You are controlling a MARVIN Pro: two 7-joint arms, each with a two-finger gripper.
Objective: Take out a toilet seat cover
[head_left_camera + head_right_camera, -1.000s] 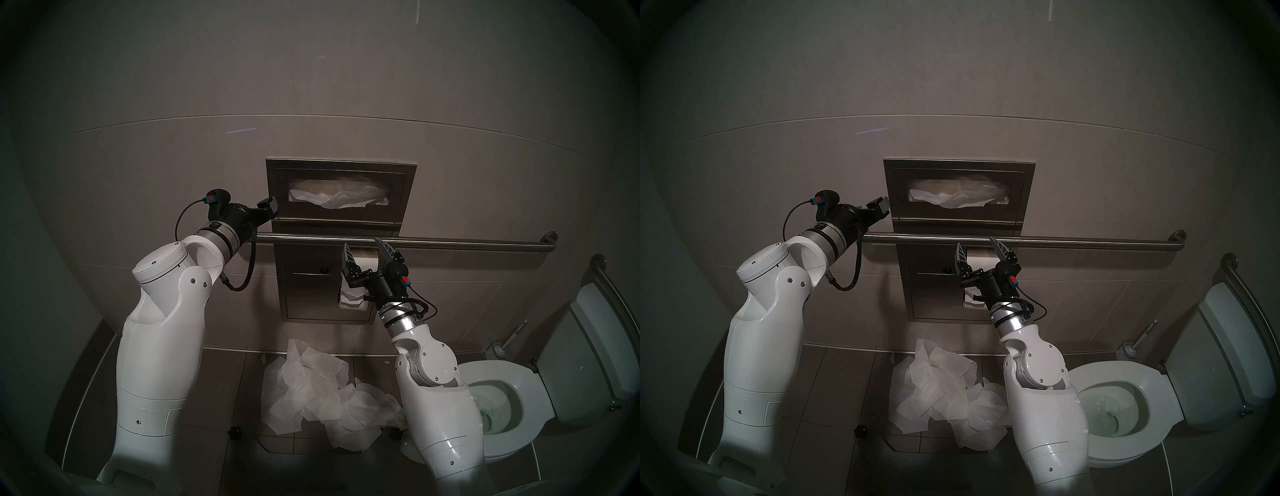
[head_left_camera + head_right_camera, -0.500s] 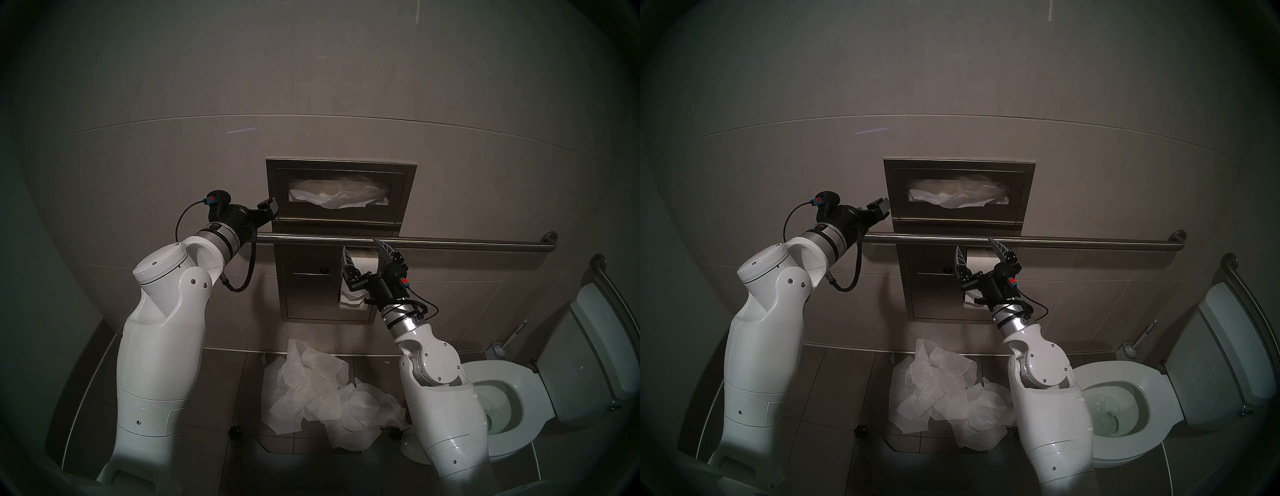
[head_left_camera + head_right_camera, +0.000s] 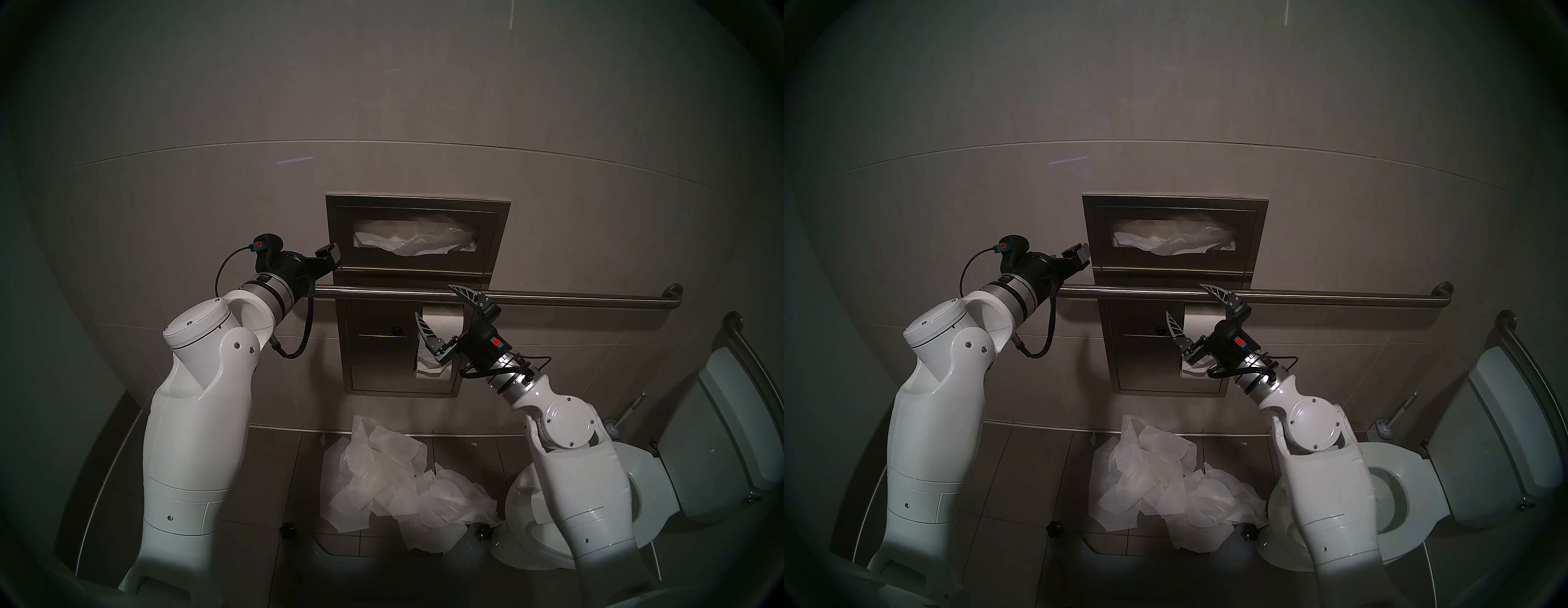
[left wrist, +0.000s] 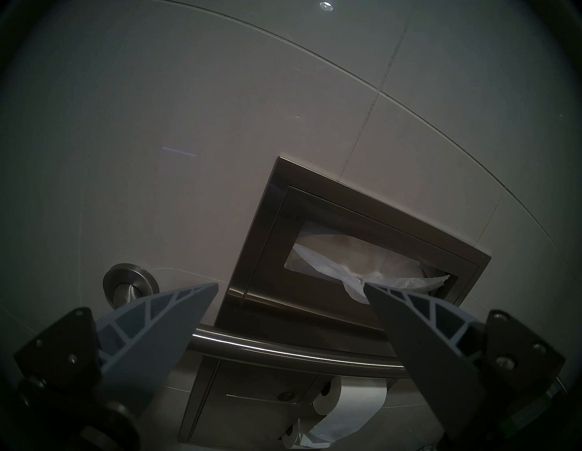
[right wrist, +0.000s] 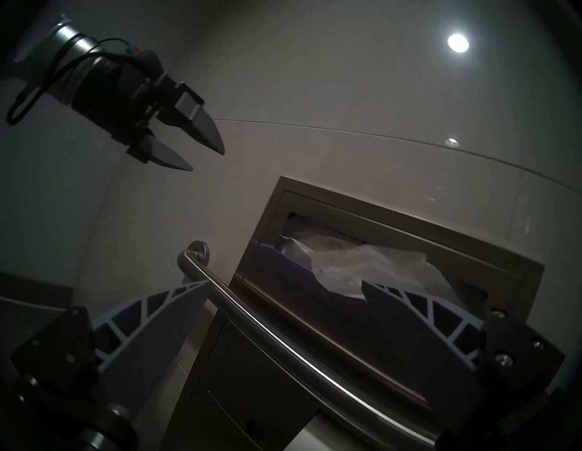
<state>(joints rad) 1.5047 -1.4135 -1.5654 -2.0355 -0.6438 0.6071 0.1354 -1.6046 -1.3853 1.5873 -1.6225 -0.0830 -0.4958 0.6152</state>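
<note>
Where the brushed steel dispenser (image 3: 418,271) is set flush into the wall of large, smooth, pale tiles, its oblong slot shows the cover (image 3: 413,244), a thin, creased, translucent white sheet whose crumpled edge sags out over the slot's lower lip. A round steel bar (image 3: 551,298) runs level across the panel just under the slot, and below it a thick white roll (image 3: 443,322) hangs in its own recess with a loose tail. On the tiled floor beneath lies a heap (image 3: 403,479) of wrinkly white sheets. A white toilet (image 3: 653,479) with its seat down stands to the right, a brush (image 3: 615,424) beside it at the wall.

Left hand (image 5: 206,159) hangs level just off the dispenser's left edge, its ribbed grey fingers (image 4: 163,315) spread wide and holding nothing; the cover lies to its right, apart from it. Right hand (image 3: 435,303) is tilted up in front of the roll, below and a little right of the cover, spread wide and empty, its upper finger crossing the bar in the head view.
</note>
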